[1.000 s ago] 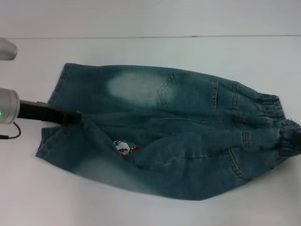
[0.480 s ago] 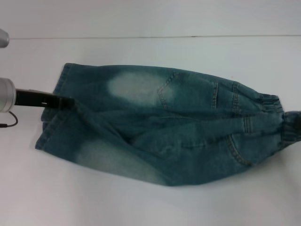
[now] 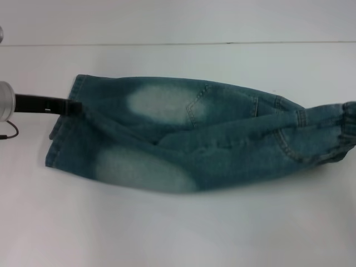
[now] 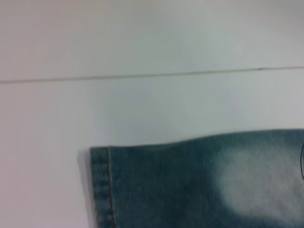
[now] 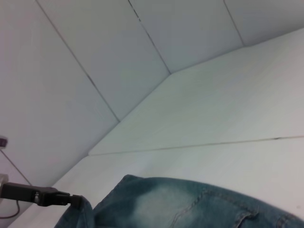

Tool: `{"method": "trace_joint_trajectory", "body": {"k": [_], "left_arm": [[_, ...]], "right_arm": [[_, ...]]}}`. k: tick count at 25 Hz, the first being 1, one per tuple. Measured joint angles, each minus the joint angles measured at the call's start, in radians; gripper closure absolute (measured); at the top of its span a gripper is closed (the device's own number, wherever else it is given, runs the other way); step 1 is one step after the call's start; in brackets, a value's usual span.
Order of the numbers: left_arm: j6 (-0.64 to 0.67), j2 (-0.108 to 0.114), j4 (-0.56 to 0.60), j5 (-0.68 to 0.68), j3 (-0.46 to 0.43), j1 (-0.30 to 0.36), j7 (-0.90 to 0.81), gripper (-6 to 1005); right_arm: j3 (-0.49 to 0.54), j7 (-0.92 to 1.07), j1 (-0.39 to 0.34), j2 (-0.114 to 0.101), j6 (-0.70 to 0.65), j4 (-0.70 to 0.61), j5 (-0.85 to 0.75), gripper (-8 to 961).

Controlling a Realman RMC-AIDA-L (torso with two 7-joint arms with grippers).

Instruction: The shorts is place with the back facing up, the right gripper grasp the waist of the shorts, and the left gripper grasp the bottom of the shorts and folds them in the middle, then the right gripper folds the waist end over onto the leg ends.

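Note:
The blue-green denim shorts (image 3: 222,139) lie across the white table, partly doubled lengthwise, with a pale patch on each layer. My left gripper (image 3: 75,107), black on a silver cuff (image 3: 5,99), is shut on the bottom of the shorts (image 3: 62,130) at the left end. It also shows in the right wrist view as the left gripper (image 5: 76,200), pinching that hem. The elastic waist (image 3: 347,119) is bunched and raised at the right edge of the head view. My right gripper is out of view. The left wrist view shows a stitched hem (image 4: 100,185) lying flat. No cartoon print shows.
The white table (image 3: 178,228) spreads around the shorts, with a thin seam line (image 3: 167,43) along the far side. A black cable (image 3: 10,132) loops beside the left cuff. White wall panels (image 5: 95,71) rise behind the table.
The near half of the shorts is being carried over the far half, hiding the cartoon print. My left gripper moved farther and leftward with the hem; the waist end rose at the right.

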Motion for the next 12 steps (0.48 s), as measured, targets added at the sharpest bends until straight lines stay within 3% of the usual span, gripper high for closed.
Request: {"method": "trace_joint_trajectory", "body": {"k": [8,12], "left_arm": [[-0.011,0.000,0.030,-0.020,-0.009,-0.007,-0.018,959],[-0.020,0.004,0.046,-0.045,-0.009,-0.008,-0.024,959]], "right_arm": [[-0.002,0.035,0.037,-0.034,0.025,-0.005,0.000,908],[-0.009,0.057,0.049,-0.039,0.054,-0.022,-0.005,908]]}}
